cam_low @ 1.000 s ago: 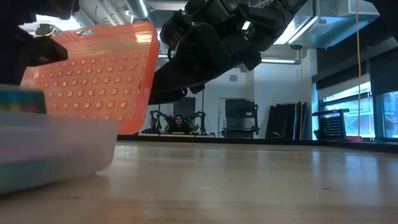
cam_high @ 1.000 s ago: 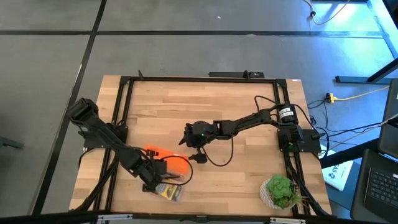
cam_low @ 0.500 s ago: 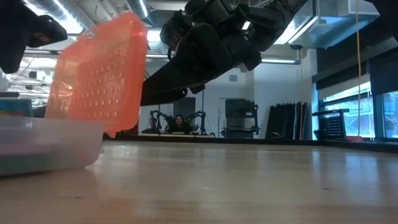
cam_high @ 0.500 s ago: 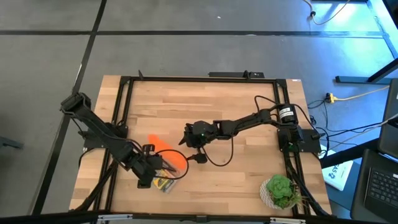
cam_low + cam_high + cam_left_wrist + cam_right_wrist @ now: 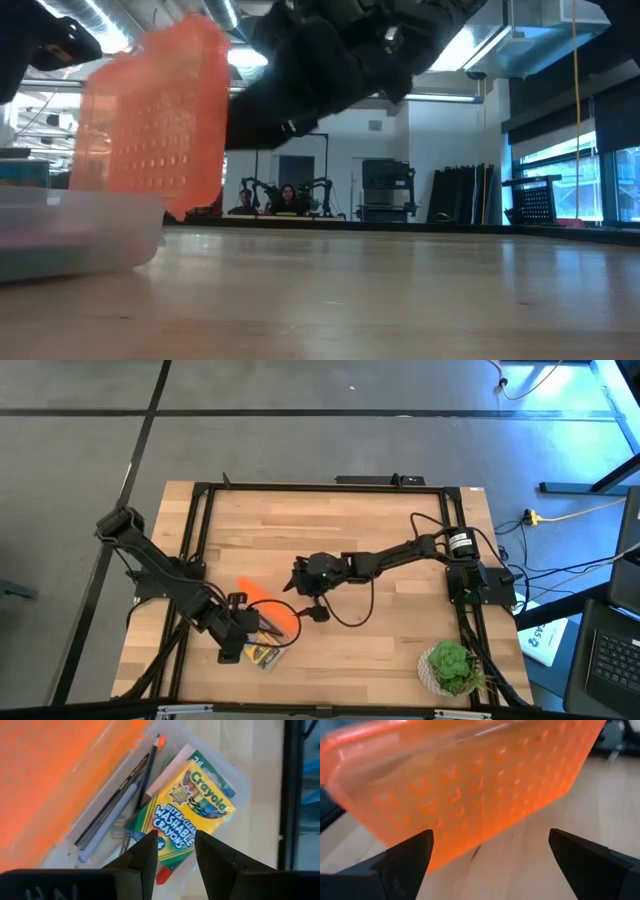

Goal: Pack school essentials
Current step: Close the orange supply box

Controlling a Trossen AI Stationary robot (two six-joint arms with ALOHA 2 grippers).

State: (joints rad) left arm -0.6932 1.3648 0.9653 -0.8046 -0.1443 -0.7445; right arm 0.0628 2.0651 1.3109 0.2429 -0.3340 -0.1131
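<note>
I see the table, then the clear box at its near left with the orange lid standing up. Crayons and pencils lie inside, so I judge only closing remains. Left gripper hovers above, slightly parted and empty; right gripper, spread wide, faces the lid.

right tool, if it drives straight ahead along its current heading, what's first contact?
Most likely the orange perforated lid: it fills the right wrist view dead ahead of the open right tool. In the high view it stands between this tool and the left tool. Depth is unclear.
</note>
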